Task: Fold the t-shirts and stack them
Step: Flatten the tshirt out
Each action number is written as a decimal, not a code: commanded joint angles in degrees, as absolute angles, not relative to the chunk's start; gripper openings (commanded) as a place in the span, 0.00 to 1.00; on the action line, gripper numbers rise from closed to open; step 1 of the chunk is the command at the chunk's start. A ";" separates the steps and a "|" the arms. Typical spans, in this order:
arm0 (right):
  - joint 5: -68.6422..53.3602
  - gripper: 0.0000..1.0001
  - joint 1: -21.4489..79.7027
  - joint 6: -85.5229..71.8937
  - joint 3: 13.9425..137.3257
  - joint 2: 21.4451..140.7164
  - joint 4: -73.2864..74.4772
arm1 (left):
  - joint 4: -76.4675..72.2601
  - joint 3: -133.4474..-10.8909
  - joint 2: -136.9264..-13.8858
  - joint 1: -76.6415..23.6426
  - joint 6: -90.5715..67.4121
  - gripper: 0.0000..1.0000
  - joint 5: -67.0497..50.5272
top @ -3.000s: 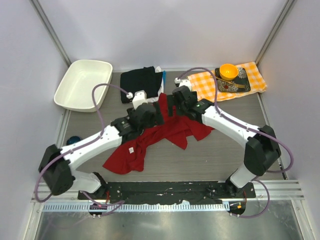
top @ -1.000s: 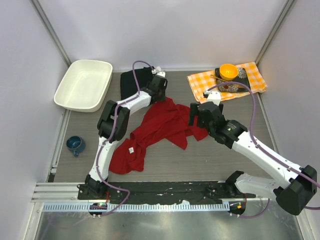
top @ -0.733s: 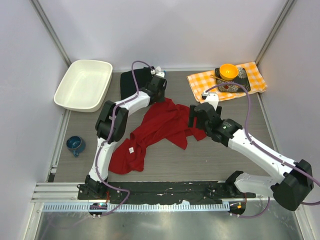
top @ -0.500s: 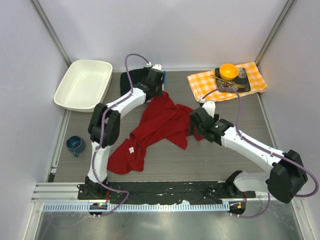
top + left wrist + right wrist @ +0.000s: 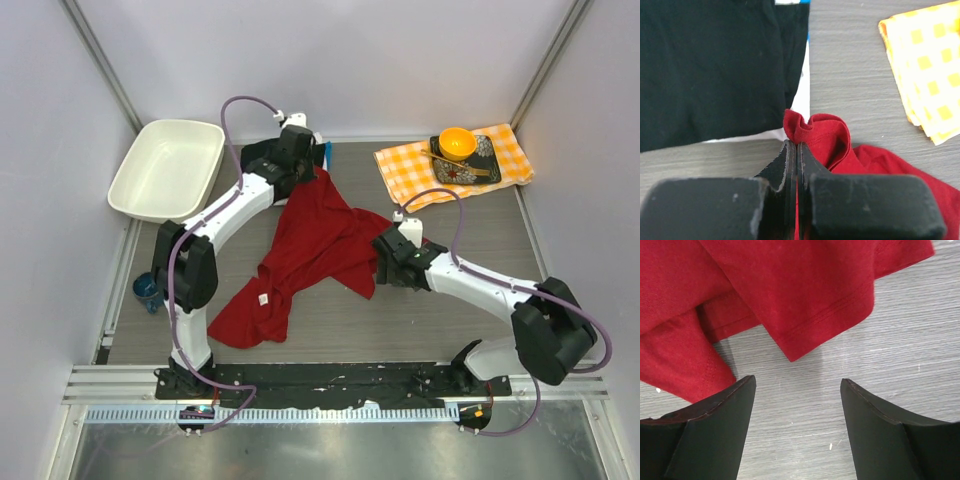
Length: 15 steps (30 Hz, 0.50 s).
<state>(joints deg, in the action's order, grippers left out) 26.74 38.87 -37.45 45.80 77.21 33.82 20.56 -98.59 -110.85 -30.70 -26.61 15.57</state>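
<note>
The red t-shirt [image 5: 320, 245] lies crumpled across the middle of the table. My left gripper [image 5: 312, 172] is shut on its far corner [image 5: 812, 131], with red cloth pinched between the closed jaws [image 5: 797, 146]. Just beyond that corner lies a folded black t-shirt [image 5: 715, 65] on top of a white one [image 5: 802, 100]. My right gripper [image 5: 796, 385] is open, low over the bare table at the red shirt's right hem [image 5: 805, 340]. Nothing sits between its fingers, and the hem's corner lies just ahead of the gap. In the top view the right gripper [image 5: 384, 268] is at the shirt's right edge.
A white tub [image 5: 165, 170] stands at the back left and a blue mug [image 5: 148, 290] by the left edge. The orange-and-white checked cloth [image 5: 405, 170] at the back right carries a dark tray with an orange bowl [image 5: 457, 142].
The left gripper closed on the red shirt's far corner and lifted it. The right arm swung right and nearer, down to the shirt's right hem, its jaws narrowing a little.
</note>
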 commanded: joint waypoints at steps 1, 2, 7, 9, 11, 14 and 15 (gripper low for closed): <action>25.14 0.73 38.85 -37.53 45.26 80.85 29.18 | 21.27 -95.54 -107.84 -29.36 -28.65 0.00 17.14; 25.48 0.71 38.85 -37.44 45.26 81.47 28.48 | 20.66 -94.93 -107.15 -29.18 -28.91 0.00 17.05; 28.29 0.66 38.85 -36.13 46.14 85.51 26.72 | 19.07 -90.80 -104.95 -28.21 -30.06 0.00 16.26; 30.05 0.65 38.85 -35.33 47.10 86.13 26.46 | 18.20 -89.39 -103.98 -27.95 -30.23 0.00 16.17; 30.58 0.64 38.76 -34.63 47.90 86.75 26.19 | 18.19 -88.60 -103.54 -27.77 -30.23 0.00 16.17; 31.11 0.63 38.85 -33.93 49.48 87.19 26.45 | 18.02 -87.89 -102.75 -27.42 -30.23 0.00 16.26; 31.29 0.63 38.85 -33.49 50.18 87.27 26.63 | 18.02 -87.28 -102.22 -27.25 -30.23 0.00 16.26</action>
